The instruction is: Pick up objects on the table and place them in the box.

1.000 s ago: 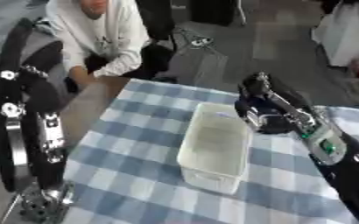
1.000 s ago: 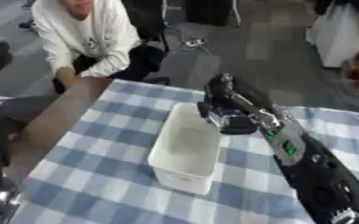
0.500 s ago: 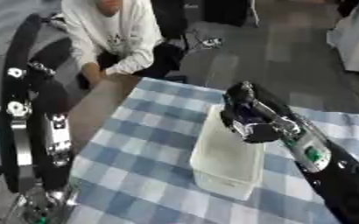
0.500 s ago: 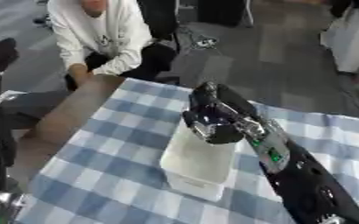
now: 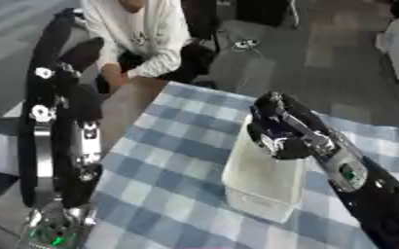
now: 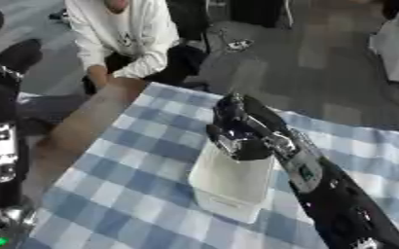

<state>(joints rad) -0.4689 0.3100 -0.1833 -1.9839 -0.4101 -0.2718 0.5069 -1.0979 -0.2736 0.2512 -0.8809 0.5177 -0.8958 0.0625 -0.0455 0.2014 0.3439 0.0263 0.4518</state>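
The right hand (image 5: pixel 280 131) is hanging over the far end of the box (image 5: pixel 262 187), coming in along a black forearm from the lower right corner. Its fingers are curling inward into a dark cluster, but whether they are closing round anything cannot be told; the shapes there are too blurred. The hand is covering the box's far rim, and whether it is touching the rim cannot be told either.

The box is a pale, translucent, rectangular tub sitting on the blue-and-white checked tablecloth (image 5: pixel 169 160), with its long side running away from the robot. Nothing can be made out inside it. No loose objects are showing on the cloth around it.

A small green patch (image 6: pixel 306 171) is showing on the forearm behind the hand; nothing on it can be read.

The left arm (image 5: pixel 58 131) is standing upright at the left side of the left eye view, black with silver parts, beyond the table's left edge; its hand is open, the fingers pointing up. A bare wooden strip (image 5: pixel 131 104) is running along the left edge of the cloth.
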